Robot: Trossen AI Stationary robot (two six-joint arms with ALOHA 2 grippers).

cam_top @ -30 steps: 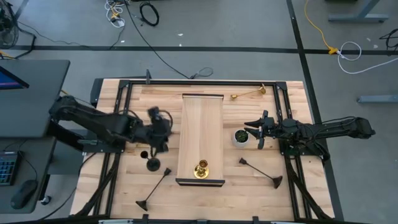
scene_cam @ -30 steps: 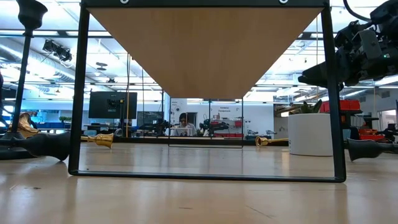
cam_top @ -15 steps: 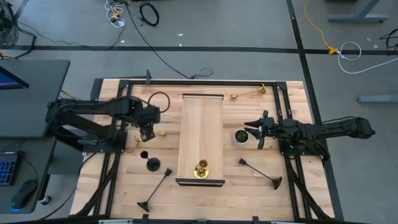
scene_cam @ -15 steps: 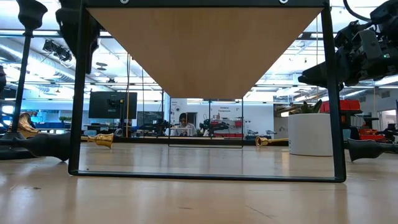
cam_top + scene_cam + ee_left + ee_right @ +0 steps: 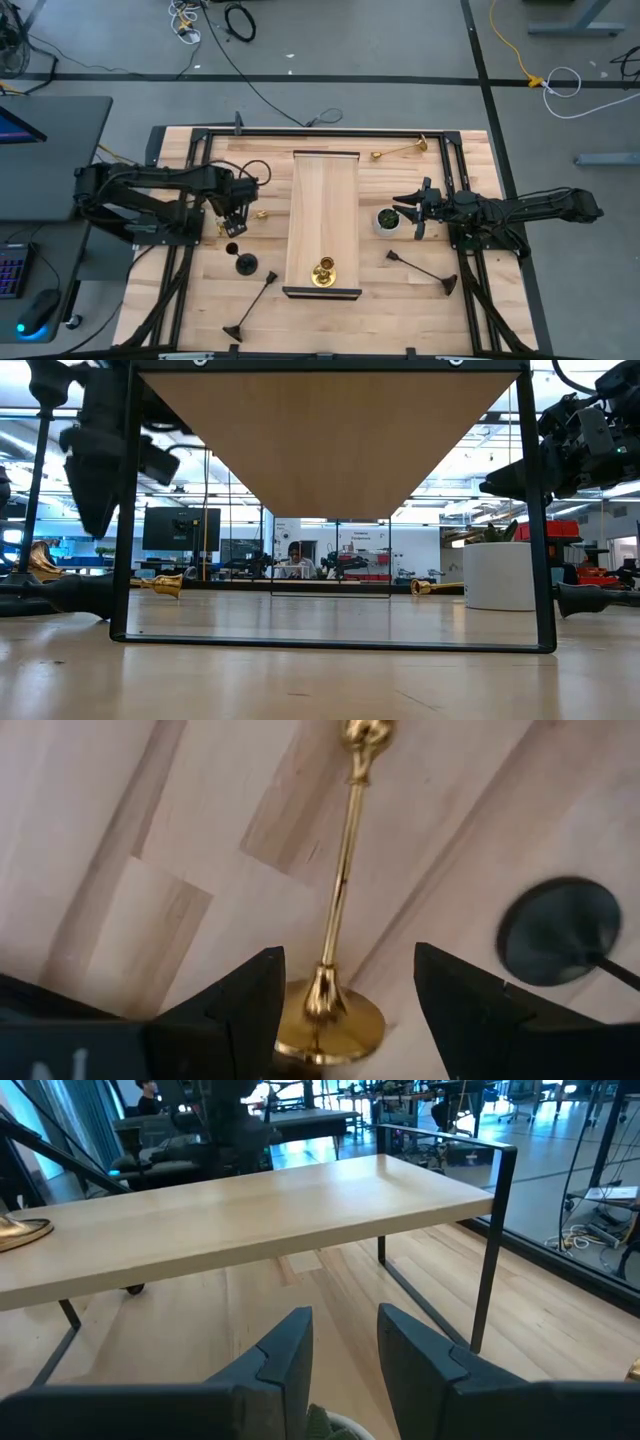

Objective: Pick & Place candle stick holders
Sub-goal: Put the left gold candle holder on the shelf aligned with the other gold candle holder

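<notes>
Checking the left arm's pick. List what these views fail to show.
High view: the left gripper covers most of the lying brass candle holder.
Left wrist view: the left finger hides part of its base; contact unclear.
Low view: the shelf, seen from below, hides the brass holder standing on it.
Right wrist view: bottom edge cuts off the white pot.

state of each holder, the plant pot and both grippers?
Gold holder on shelf: upright.
Gold holder at far edge: lying.
Gold holder under left gripper: lying.
Black holder by shelf: upright.
Black holders front left and right: lying.
Plant pot: upright.
Left gripper: open, empty.
Right gripper: open, empty.
</notes>
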